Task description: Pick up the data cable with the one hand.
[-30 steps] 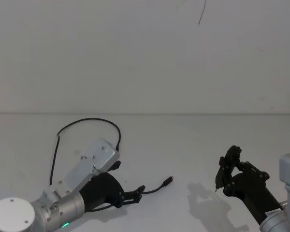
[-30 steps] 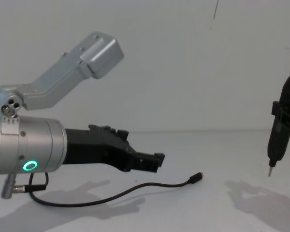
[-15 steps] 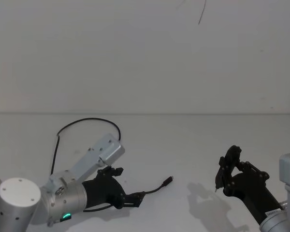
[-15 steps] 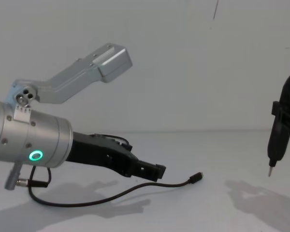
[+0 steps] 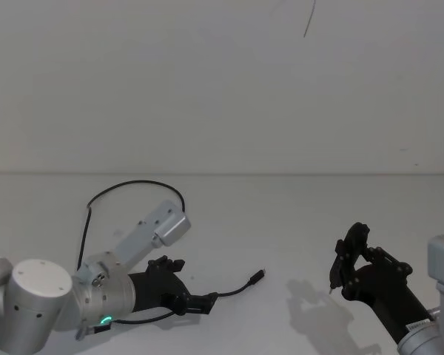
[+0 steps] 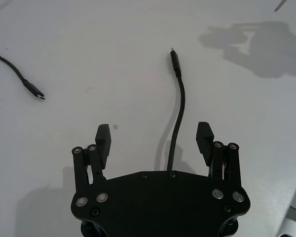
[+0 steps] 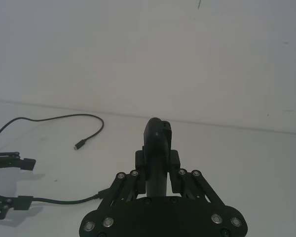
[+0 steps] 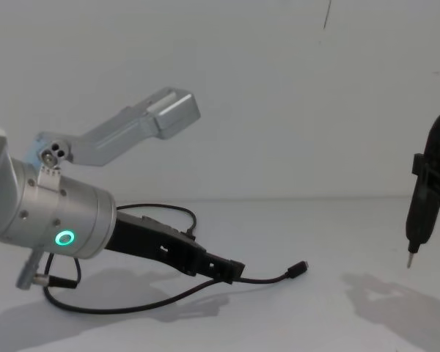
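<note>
You had the left gripper [image 6: 153,131] low over the table [image 6: 89,59], fingers spread, the data cable [image 6: 180,106] lying flat between them, off-centre (right gripper [image 5: 349,255] parked well apart). Best, I judged, to have centred, touched the tips down, then closed slowly.

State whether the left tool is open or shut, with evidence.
Open. In the left wrist view the fingers of the left tool stand wide apart, the data cable lying between them, ungripped.

Black data cable [image 6: 181,108], black left end effector [image 6: 153,128], seemingly white table [image 6: 89,49].
</note>
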Motion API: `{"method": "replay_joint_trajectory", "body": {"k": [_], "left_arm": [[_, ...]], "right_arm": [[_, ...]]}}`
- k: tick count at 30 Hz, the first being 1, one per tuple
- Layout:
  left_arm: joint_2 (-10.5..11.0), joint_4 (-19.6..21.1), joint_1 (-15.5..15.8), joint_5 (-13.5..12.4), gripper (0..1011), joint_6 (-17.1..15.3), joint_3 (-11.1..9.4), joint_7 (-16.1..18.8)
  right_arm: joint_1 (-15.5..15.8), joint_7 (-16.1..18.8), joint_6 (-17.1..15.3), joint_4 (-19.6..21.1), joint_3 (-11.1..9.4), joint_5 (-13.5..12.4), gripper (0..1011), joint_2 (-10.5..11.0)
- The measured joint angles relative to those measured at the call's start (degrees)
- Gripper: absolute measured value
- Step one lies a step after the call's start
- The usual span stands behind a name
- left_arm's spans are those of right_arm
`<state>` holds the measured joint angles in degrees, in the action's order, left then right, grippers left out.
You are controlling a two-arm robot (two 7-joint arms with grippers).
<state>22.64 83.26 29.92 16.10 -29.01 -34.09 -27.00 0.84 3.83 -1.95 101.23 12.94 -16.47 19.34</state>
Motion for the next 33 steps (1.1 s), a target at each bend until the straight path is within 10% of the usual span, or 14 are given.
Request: {"method": "replay_joint_trajectory", "body": {"k": [25,33], "left_arm": [[-1.98,-5.49,2.18,-2.42,1004,0.32,-1.52,-1.21],[-2.14,-5.97,2.35,-2.77,856,0.22,-1.64,-1.3]], "right_arm": [[0.0,0.0,0.0,0.0,0.0,0.0,263,0.0],[0.0,0.0,0.0,0.0,0.0,0.0,263,0.0]]}}
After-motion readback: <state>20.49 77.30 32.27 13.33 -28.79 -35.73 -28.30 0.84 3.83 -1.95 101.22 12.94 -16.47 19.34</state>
